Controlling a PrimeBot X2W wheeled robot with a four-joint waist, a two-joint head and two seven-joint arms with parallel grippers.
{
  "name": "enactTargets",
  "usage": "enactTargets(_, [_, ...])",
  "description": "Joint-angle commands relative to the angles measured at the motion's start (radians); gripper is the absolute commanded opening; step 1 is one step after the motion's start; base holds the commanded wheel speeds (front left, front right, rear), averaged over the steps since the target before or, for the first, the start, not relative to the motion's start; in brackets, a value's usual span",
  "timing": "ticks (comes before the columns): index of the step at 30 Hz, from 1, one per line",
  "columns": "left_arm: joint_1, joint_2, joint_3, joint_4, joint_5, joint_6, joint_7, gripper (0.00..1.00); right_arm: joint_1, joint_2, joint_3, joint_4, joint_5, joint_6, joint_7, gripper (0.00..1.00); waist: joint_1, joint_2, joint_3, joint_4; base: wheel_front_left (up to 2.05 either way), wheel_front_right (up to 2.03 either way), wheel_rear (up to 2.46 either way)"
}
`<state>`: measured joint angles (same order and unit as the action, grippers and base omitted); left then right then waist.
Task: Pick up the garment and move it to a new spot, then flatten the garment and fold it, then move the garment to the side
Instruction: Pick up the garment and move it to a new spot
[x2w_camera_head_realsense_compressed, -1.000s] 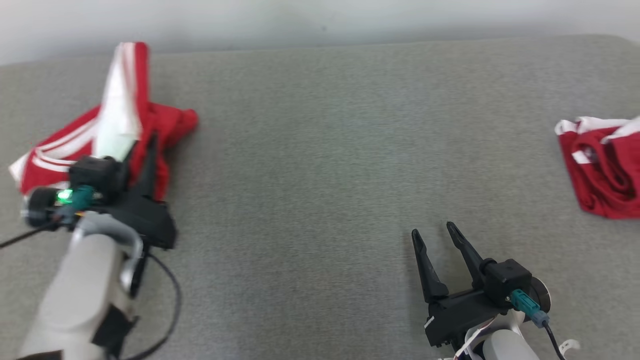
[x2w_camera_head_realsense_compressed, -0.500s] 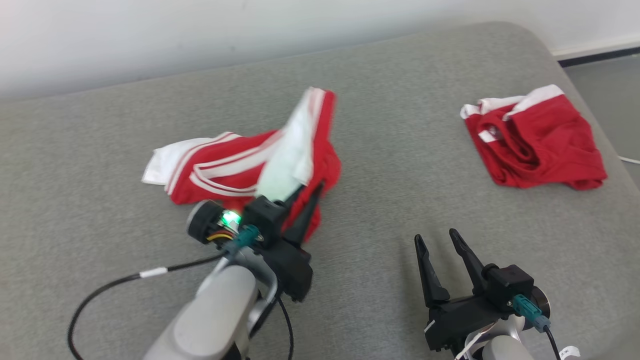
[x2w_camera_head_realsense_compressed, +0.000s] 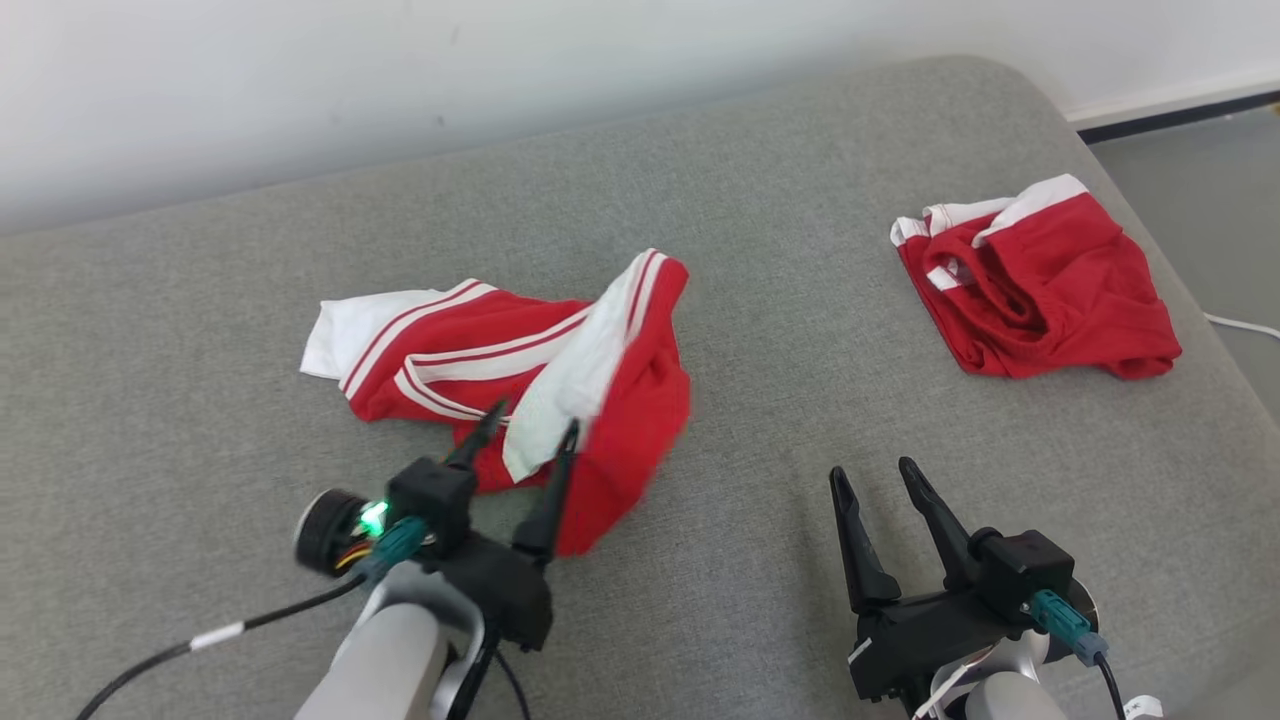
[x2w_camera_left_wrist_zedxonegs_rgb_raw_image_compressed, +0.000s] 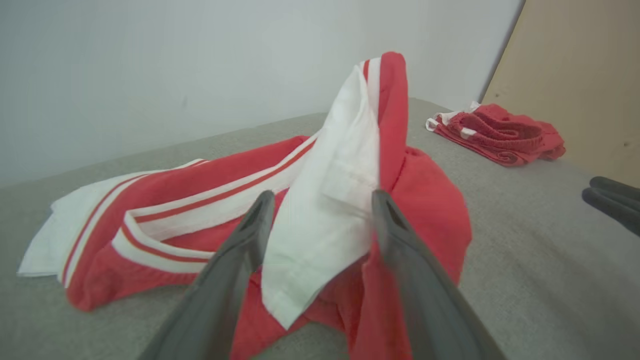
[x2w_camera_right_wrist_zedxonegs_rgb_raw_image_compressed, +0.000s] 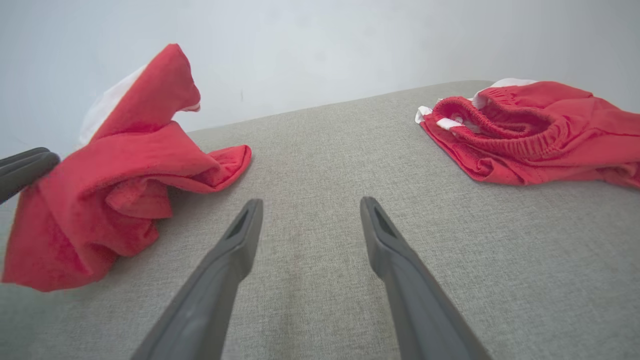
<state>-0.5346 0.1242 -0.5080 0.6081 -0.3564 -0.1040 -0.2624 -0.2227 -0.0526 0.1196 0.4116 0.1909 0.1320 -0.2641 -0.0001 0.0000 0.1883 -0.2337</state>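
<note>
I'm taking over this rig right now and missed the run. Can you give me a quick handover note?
Left gripper: open, straddling a raised white flap of the striped garment, not clamped.
Right gripper: open, empty, over bare grey cushion.
The striped garment lies crumpled mid-cushion. Second red garment lies far right.
Done: no flattening or folding yet.
To do: flatten, fold, move aside.

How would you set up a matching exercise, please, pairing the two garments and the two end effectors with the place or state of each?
Things:
1. striped garment
2. red shorts
3. left end effector
4. right end effector

Place or state:
A. lying at the far right of the grey surface
B. open over bare surface
C. open, white fabric between its fingers
D. crumpled near the middle

Pairs: 1-D, 2-A, 3-C, 4-B
</note>
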Motion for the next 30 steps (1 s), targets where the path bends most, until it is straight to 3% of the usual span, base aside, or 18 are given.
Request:
enactTargets(1, [0.043,0.007,0.036,-0.021,0.017,0.014,-0.004,1.00,0.009,0.002,0.001,-0.003,0.005,-0.003,0.000,1.00,0.0001,0.0000,-0.014,0.017,0.00,0.00,0.00])
enactTargets(4, [0.117,0.009,0.133,-0.069,0.026,0.042,-0.003,1.00,0.015,0.002,0.003,-0.005,0.010,-0.003,0.000,1.00,0.0001,0.0000,-0.030,0.033,0.00,0.00,0.00])
enactTargets(14, [0.349,-0.009,0.386,-0.195,0.104,0.068,-0.003,1.00,0.052,0.001,-0.009,-0.004,0.012,-0.003,0.000,1.00,0.0001,0.0000,-0.086,0.082,0.00,0.00,0.00])
enactTargets(21, [0.479,-0.030,0.525,-0.263,0.166,0.060,-0.004,1.00,0.077,0.002,-0.014,-0.002,0.001,-0.003,0.000,1.00,0.0001,0.0000,-0.125,0.103,0.00,0.00,0.00])
enactTargets(30, [0.588,-0.061,0.628,-0.321,0.209,0.036,-0.003,1.00,0.107,0.002,-0.017,0.003,-0.011,-0.003,0.000,1.00,0.0001,0.0000,-0.162,0.132,0.00,0.00,0.00])
